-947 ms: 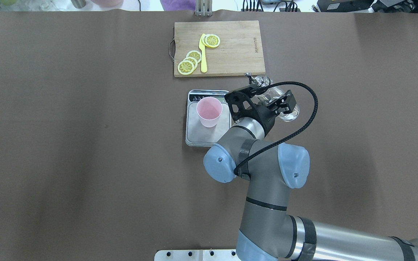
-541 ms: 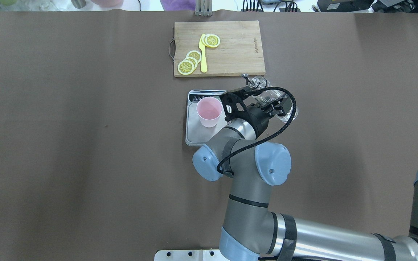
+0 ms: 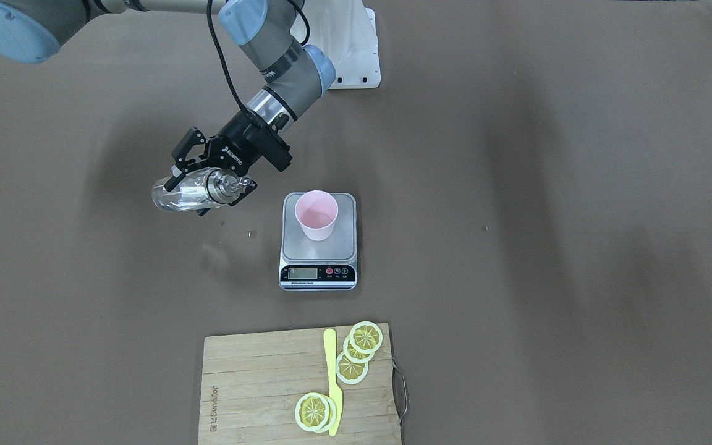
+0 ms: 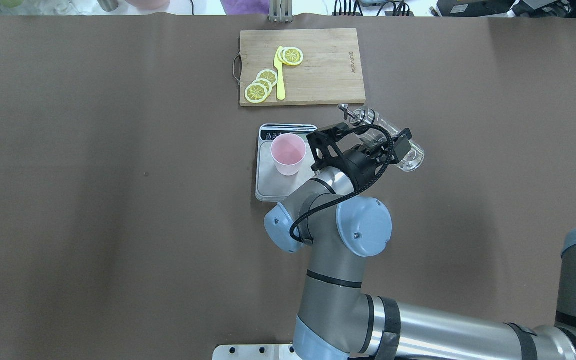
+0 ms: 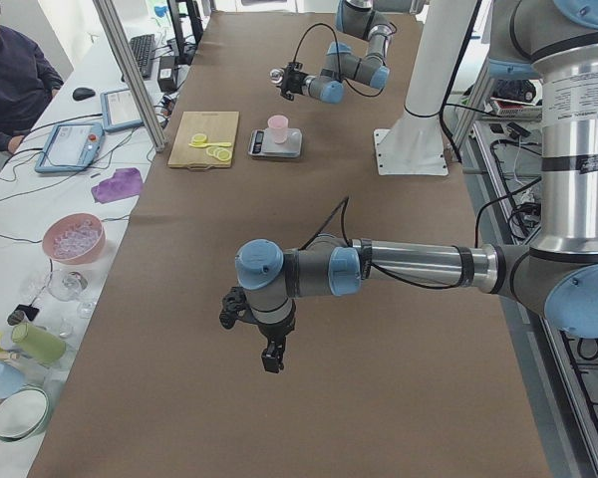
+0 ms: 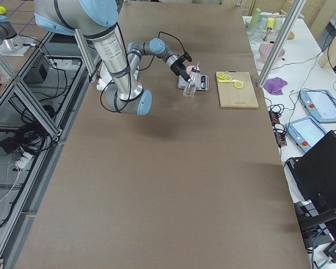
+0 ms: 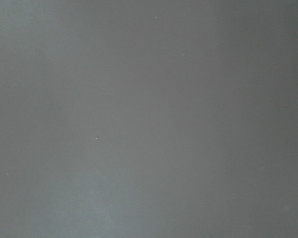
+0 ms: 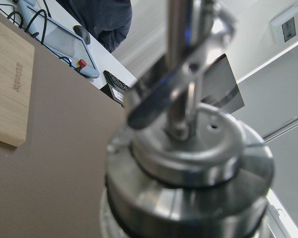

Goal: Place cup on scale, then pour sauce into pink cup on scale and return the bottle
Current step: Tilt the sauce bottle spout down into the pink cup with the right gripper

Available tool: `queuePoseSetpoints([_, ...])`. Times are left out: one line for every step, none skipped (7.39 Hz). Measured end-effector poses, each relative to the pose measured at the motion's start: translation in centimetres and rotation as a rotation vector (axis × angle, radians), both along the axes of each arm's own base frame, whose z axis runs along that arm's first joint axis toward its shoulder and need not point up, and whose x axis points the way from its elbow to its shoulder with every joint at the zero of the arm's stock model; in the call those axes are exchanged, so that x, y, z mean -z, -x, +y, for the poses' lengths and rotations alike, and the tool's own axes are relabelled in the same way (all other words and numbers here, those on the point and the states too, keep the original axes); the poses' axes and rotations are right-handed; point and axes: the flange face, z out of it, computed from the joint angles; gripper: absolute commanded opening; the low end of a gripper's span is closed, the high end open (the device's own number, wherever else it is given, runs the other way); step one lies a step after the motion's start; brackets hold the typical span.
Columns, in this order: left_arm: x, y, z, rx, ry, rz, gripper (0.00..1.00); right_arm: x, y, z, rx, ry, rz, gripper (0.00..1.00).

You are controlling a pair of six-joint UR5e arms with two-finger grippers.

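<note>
The pink cup (image 4: 288, 154) is seen upright on the steel platform of the scale (image 4: 268, 186), so the first step is judged done. The clear bottle (image 3: 167, 198) is held tilted in the air, clamped between the fingers of the right gripper (image 3: 192, 193). It is just beside the scale and apart from the cup, with its spout aimed toward the cutting board (image 4: 328, 70). Whether sauce has been poured cannot be told. The bottle's return to the counter (image 4: 118, 200) is left. The left gripper (image 5: 267, 349) hangs well apart from these; whether its fingers are apart cannot be told.

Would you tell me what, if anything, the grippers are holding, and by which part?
The right gripper holds the bottle by its glass body; nothing shows in the left gripper.
</note>
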Motion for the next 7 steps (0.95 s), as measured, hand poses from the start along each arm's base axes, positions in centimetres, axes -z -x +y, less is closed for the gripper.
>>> queuePoseSetpoints([-0.1, 0.0, 0.0, 0.000, 0.003, 0.000, 0.99, 0.1, 0.3, 0.1, 0.007, -0.011, 0.026, 0.00])
queuePoseSetpoints([-0.2, 0.0, 0.0, 0.000, 0.005, 0.000, 0.99, 0.3, 1.0, 0.1, 0.017, -0.023, 0.054, 0.00])
queuePoseSetpoints([-0.4, 0.0, 0.1, 0.000, 0.008, 0.000, 0.99, 0.6, 2.2, -0.1, 0.024, -0.028, 0.077, 0.00])
queuePoseSetpoints([-0.6, 0.0, 0.1, 0.000, 0.012, 0.000, 0.99, 1.2, 3.2, -0.2, 0.030, -0.030, 0.091, 0.00])
queuePoseSetpoints([-0.7, 0.0, 0.1, 0.000, 0.014, 0.000, 0.99, 1.4, 3.8, -0.1, 0.035, -0.030, 0.102, 0.00])
queuePoseSetpoints([-0.8, 0.0, 0.1, 0.000, 0.016, 0.000, 0.99, 1.4, 4.0, 0.1, 0.040, -0.027, 0.119, 0.00])
queuePoseSetpoints([-1.0, 0.0, 0.1, 0.000, 0.019, 0.000, 0.99, 1.1, 4.1, 0.4, 0.046, -0.020, 0.144, 0.00])
